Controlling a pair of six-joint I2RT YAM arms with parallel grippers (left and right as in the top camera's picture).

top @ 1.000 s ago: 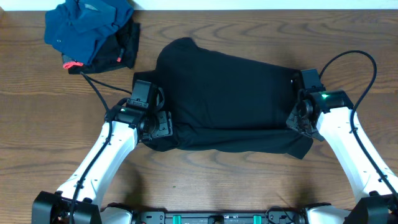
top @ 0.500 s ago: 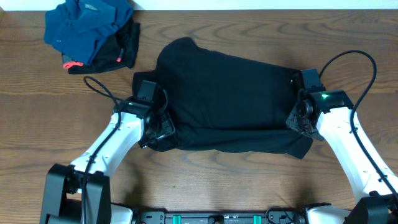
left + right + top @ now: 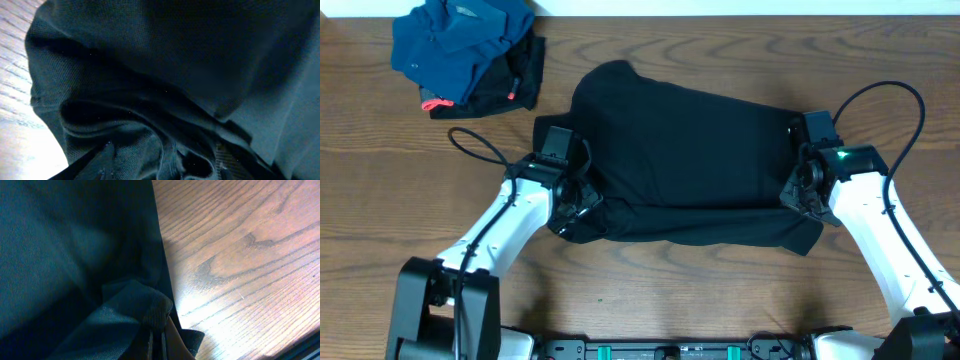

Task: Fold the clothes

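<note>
The black garment (image 3: 680, 150) lies spread across the middle of the wooden table (image 3: 720, 300), its long axis running left to right, with a folded-over layer on top and a lower edge of cloth showing beneath it on the near side. The right gripper (image 3: 798, 195) sits at the garment's right edge, near the lower right corner. In the right wrist view its jaws are closed tight on a small bunched fold of the black cloth (image 3: 65, 255), pinched just above the fingertips (image 3: 157, 340), with bare wood (image 3: 240, 255) beside it. The left gripper (image 3: 575, 205) is pressed against the garment's lower left corner, where the fabric is rumpled. In the left wrist view the cloth (image 3: 175, 75) fills nearly everything; two dark fingers show dimly at the bottom edge, and folds of fabric lie in the space between them, but the jaws are not clamped on those folds, only standing apart around them. Well apart, at the far left corner of the table, a dark blue garment (image 3: 460, 45) lies crumpled on a small black piece (image 3: 520, 85) with red-pink tags
</note>
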